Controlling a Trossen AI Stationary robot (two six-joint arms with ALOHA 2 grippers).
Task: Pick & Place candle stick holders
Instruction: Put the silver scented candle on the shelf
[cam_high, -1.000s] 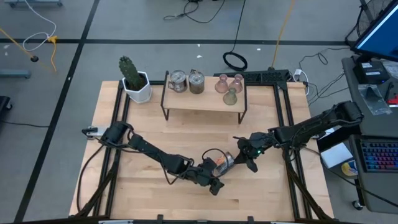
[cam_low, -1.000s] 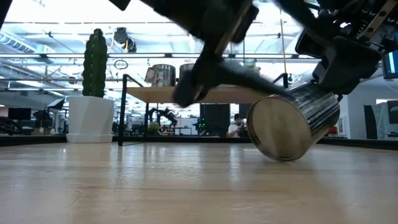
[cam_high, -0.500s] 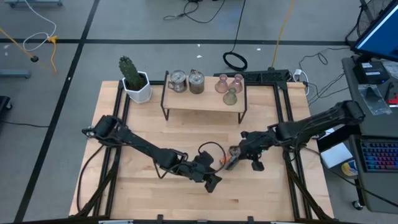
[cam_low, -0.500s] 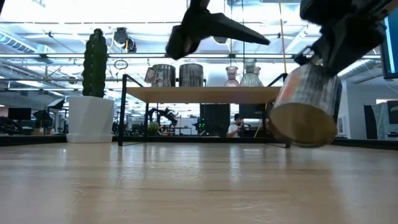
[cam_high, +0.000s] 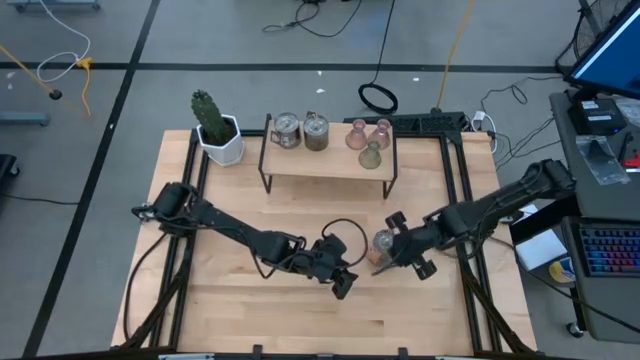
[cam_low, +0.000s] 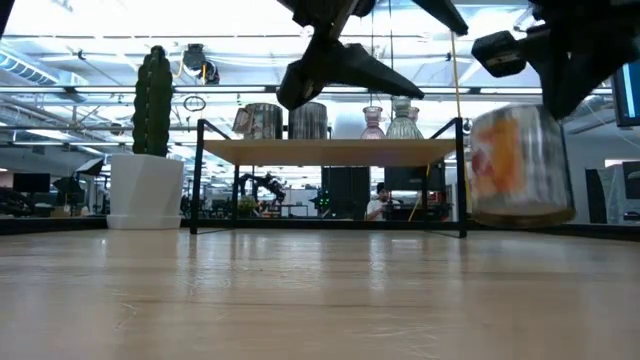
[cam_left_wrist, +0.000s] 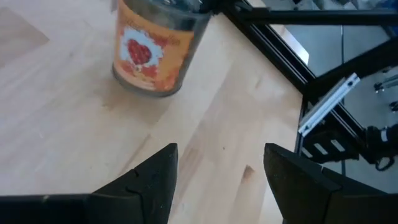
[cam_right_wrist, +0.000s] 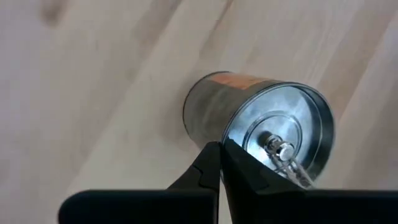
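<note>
Behind right gripper (cam_right_wrist: 219, 163), holder (cam_right_wrist: 249, 121) rim.

Illumination even, bright, overhead. Low view: ceiling lights above shelf (cam_low: 330, 152) blown out to white glare; room behind shelf in softer focus. Silver holder (cam_low: 520, 165) right of shelf slightly blurred, reflections on shiny wall. Table (cam_high: 300, 210) around shelf shows only faint, soft shadows. Left wrist view: fingers (cam_left_wrist: 155, 180) dark, sharp-edged.

3 silver candle stick holders (cam_high: 287, 130), 3 glass holders (cam_high: 371, 155), 1 cactus pot (cam_high: 222, 142), 1 shelf (cam_high: 328, 165).
</note>
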